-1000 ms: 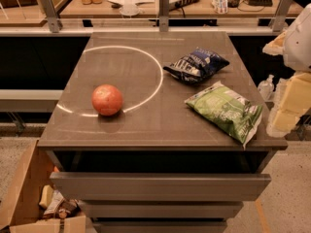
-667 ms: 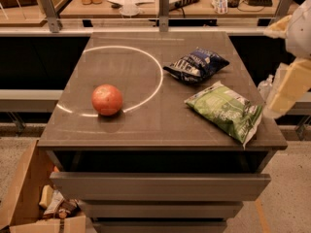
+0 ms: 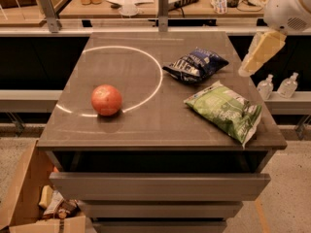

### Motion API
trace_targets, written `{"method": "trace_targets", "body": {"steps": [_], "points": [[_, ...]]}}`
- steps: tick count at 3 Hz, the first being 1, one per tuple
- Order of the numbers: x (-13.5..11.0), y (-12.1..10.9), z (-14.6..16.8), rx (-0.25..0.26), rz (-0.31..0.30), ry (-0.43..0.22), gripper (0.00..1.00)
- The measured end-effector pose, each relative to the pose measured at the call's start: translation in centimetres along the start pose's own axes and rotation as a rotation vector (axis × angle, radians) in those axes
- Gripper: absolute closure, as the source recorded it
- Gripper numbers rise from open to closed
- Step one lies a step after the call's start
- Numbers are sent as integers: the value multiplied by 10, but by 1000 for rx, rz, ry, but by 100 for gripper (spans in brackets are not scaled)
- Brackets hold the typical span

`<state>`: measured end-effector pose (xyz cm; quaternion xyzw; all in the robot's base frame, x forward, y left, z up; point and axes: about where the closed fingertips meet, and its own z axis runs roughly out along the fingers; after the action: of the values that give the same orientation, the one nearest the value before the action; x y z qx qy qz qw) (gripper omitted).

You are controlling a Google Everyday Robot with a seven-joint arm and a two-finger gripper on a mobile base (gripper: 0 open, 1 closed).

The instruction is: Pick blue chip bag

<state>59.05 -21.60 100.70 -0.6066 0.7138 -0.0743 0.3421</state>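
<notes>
Camera view shows the blue chip bag [image 3: 195, 65] lying flat on the dark table [image 3: 146, 127], right of centre in the upper half of the frame, its dark crinkled foil with white lettering angled from lower left to upper right. Its left end sits just outside a white circle line [image 3: 156, 76] marked on the tabletop. Just below and to the right, near but apart from it, lies the larger light-green chip bag [image 3: 224, 111], reaching toward the table's right edge. A round red-orange fruit [image 3: 106, 100] rests on the left, on the lower part of the circle line, well apart from both bags.

The gripper [image 3: 253, 61] hangs at the upper right of the frame, beyond the table's right edge, above and right of the blue bag, touching nothing. It is open. Two small clear bottles [image 3: 266, 86] stand below it. Drawer fronts [image 3: 160, 186] fill the lower frame, with a cardboard box [image 3: 19, 193] at lower left.
</notes>
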Motion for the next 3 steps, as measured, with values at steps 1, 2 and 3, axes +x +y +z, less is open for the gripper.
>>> {"method": "trace_targets", "body": {"steps": [1,2,3], "points": [[-4,-30,53,-4,4,-46,0],[1,-45,108,-46,45,-62,0],[10,-48,151,-100,98,-50,0]]}}
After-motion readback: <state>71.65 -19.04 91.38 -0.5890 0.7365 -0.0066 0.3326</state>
